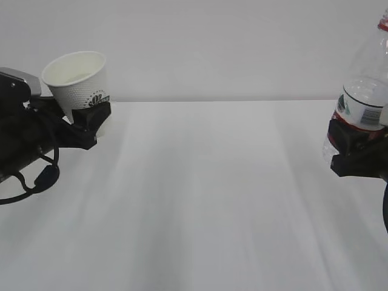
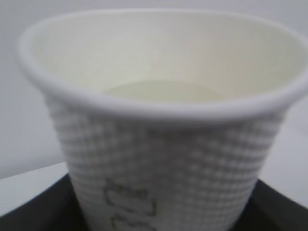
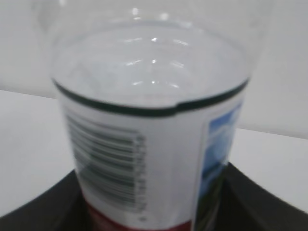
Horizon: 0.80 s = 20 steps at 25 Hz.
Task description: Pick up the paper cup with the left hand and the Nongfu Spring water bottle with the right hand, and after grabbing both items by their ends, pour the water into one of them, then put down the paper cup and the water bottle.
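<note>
With the left gripper clamping the paper cup at frame left and the right gripper gripping the Nongfu Spring water bottle at right, the left is moving while the right holds still.

A: Can any writing be read on the small white dimpled paper cup?
B: No. It carries a dark round emblem and blurred grey characters, none legible.
A: And the tall clear plastic bottle?
B: Its white label shows a black barcode, digits too blurred to read.
</note>
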### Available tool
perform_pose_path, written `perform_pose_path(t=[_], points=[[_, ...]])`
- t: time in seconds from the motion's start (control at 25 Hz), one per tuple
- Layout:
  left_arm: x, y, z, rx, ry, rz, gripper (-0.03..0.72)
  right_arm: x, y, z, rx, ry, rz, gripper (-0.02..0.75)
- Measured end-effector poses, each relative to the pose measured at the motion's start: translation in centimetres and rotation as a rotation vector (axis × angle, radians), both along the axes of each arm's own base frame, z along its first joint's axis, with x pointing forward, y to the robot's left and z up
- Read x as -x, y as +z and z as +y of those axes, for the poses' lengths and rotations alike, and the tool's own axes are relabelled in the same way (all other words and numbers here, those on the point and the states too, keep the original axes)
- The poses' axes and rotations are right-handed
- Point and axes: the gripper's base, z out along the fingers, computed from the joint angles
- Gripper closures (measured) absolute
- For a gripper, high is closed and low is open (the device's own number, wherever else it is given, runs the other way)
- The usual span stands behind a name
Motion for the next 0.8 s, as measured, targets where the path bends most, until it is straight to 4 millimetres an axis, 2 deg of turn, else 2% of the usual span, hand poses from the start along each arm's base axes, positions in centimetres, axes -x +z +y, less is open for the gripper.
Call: perform_pose_path(t=[0.8], points=[[-1.3,0.0,5.2,0.030,0.220,0.005,0.181,0.0,0.0,0.0,-0.001,0.000,-0.004,0.293]])
